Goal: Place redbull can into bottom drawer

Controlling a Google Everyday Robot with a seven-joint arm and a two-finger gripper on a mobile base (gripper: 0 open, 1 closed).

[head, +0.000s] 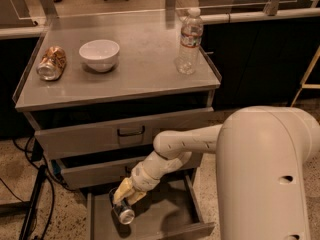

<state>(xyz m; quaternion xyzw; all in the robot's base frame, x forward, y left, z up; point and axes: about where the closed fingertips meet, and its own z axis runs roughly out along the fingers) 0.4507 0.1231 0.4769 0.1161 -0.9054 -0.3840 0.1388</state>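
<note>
Camera view, lower left: with the gripper (pixel 123 201) clamped on the tilted redbull can (pixel 124 214), we fear it rolling across the bottom drawer (pixel 167 216) once released.

Cream-white bulbous arm (pixel 192 140), dark round holes (pixel 285 179), yellowish pincer (pixel 126 198) above bottom drawer (pixel 172 220)

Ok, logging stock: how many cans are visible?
2: orange-copper can lying left on the tabletop; redbull can in the bottom drawer, at the gripper. Upper drawers may hide more.

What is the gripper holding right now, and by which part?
The gripper appears to hold the redbull can by its body, silver top free and tilted toward the camera, low inside the bottom drawer.
</note>
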